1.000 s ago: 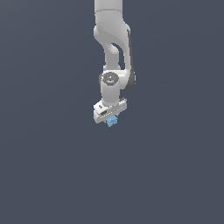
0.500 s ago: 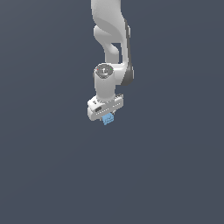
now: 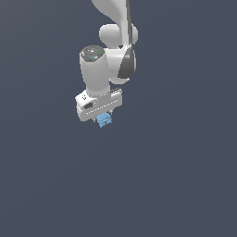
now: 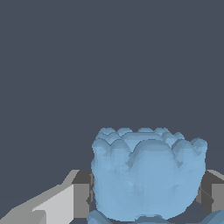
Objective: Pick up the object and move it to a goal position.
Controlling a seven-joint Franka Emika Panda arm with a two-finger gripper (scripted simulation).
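Your pincer [image 3: 102,115] is clenched on the object [image 3: 104,120], which hangs just beneath the white hand, pads [image 4: 82,199] pressed to both its sides. Carry it smoothly now, no jerks, grip firm, until you reach the goal.

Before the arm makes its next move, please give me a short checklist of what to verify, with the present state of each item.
1. Blue lump sits in the claw: ok, it shows just below the white claw body.
2. Fingers press the lump from both sides: ok in the wrist view.
3. Lump is clear of any surface: ok, nothing shows under it.
4. Grip is firm enough to carry: ok, the lump has stayed in the claw as the arm moved.
5. Goal position is marked: cannot tell, no marker shows in either view.
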